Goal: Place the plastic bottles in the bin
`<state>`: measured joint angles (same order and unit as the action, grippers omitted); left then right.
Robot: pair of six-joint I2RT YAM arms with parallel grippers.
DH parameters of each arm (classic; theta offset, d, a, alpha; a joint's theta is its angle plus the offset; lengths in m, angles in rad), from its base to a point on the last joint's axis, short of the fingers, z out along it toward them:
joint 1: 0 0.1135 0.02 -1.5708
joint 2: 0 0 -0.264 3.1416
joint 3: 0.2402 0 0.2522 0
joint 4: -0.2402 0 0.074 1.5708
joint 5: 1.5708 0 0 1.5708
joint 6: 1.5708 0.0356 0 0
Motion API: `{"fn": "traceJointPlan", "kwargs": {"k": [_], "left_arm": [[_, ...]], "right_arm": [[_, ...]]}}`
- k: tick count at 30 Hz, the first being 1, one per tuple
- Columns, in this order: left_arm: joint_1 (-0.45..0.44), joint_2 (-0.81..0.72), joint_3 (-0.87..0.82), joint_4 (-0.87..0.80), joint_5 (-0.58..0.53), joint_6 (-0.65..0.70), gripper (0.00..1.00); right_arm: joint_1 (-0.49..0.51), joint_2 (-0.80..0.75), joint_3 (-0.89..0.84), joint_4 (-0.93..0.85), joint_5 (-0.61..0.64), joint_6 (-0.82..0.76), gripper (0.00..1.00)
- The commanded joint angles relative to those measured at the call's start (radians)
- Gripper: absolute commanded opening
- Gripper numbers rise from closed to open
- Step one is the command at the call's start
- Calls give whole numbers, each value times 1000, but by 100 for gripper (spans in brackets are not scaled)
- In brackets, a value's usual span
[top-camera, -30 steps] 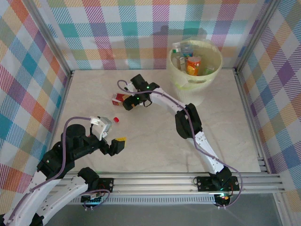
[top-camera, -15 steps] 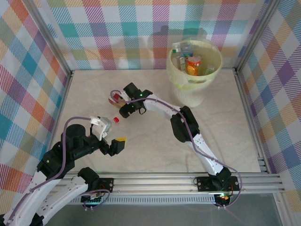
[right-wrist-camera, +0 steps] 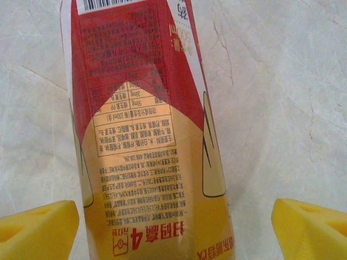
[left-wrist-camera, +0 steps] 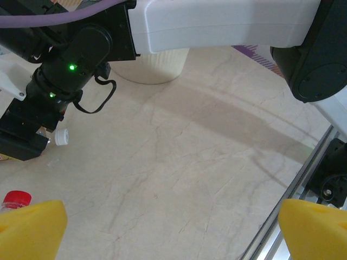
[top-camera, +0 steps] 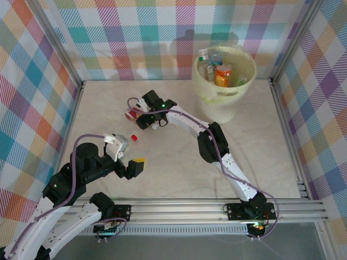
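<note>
A plastic bottle (right-wrist-camera: 146, 135) with a red and gold label lies on the table between the yellow fingers of my right gripper (right-wrist-camera: 173, 230). The jaws stand open around it, with a gap on the right side. From above, this bottle (top-camera: 131, 112) is at the table's middle left with the right gripper (top-camera: 140, 118) over it. A small clear bottle (top-camera: 123, 142) with a red cap lies nearer me, just ahead of my open, empty left gripper (top-camera: 136, 165). Its red cap (left-wrist-camera: 16, 197) sits beside the left finger of that gripper (left-wrist-camera: 168, 227). The pale-yellow bin (top-camera: 238, 60) stands at the back right and holds several bottles (top-camera: 223, 75).
The right arm (top-camera: 187, 116) stretches across the middle of the table. Metal frame rails (top-camera: 217, 207) run along the near edge, and checkered walls close in the sides. A white cap (left-wrist-camera: 61, 136) shows under the right wrist in the left wrist view.
My right gripper has moved left over the red-labelled bottle, and its jaws have narrowed a little. The left arm has not moved.
</note>
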<state>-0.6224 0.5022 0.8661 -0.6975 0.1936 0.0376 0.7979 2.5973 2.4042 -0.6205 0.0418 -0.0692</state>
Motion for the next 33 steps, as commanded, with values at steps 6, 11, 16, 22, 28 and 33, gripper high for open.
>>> {"fn": "traceJointPlan", "kwargs": {"k": [6, 11, 16, 22, 28, 33], "left_arm": [[10, 1, 1, 23, 10, -9, 100], [12, 12, 2, 21, 12, -9, 100], [13, 12, 1, 21, 12, -7, 100], [15, 16, 1, 22, 16, -7, 100], [15, 15, 1, 22, 21, -8, 100], [16, 15, 2, 22, 24, -9, 100]], "right_arm": [[1, 42, 78, -20, -3, -76, 88], [1, 45, 73, -10, -5, -80, 82], [1, 44, 83, -5, -9, -75, 70], [1, 4, 32, -2, -9, -66, 63], [3, -105, -150, 61, -3, -50, 57], [4, -237, -384, 143, 29, -38, 56]]}}
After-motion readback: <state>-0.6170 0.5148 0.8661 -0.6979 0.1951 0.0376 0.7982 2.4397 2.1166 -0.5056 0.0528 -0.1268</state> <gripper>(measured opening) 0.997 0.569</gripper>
